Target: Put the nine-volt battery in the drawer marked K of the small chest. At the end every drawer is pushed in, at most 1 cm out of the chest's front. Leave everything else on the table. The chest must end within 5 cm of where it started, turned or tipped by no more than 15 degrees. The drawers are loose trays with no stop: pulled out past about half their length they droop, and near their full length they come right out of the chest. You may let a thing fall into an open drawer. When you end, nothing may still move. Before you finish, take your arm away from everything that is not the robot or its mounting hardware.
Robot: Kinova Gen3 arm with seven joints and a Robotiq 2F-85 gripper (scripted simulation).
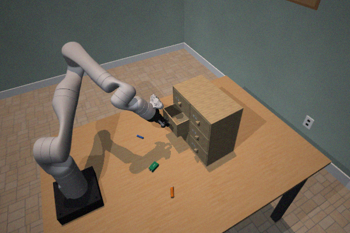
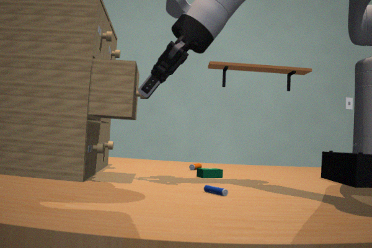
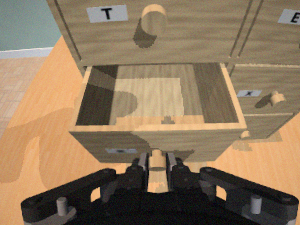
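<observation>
The green nine-volt battery (image 1: pixel 153 166) (image 2: pixel 209 172) lies on the table in front of the chest (image 1: pixel 207 99) (image 2: pixel 43 90). The drawer below T (image 1: pixel 182 128) (image 2: pixel 113 90) (image 3: pixel 100 140) stands part way out and looks level; its tray shows no object inside. Its label (image 3: pixel 121 150) is in shadow and I cannot read it. My gripper (image 1: pixel 167 123) (image 2: pixel 144 94) (image 3: pixel 157 162) is shut on this drawer's knob, tilted down from the front. The other drawers that show are in.
A blue cylindrical battery (image 1: pixel 140 136) (image 2: pixel 215 190) and an orange one (image 1: pixel 172 191) (image 2: pixel 195 166) lie on the table (image 1: pixel 122 204). The knobs of drawer T (image 3: pixel 153 19) and drawer X (image 3: pixel 277 99) stick out near the open drawer. Drawer E is upper right.
</observation>
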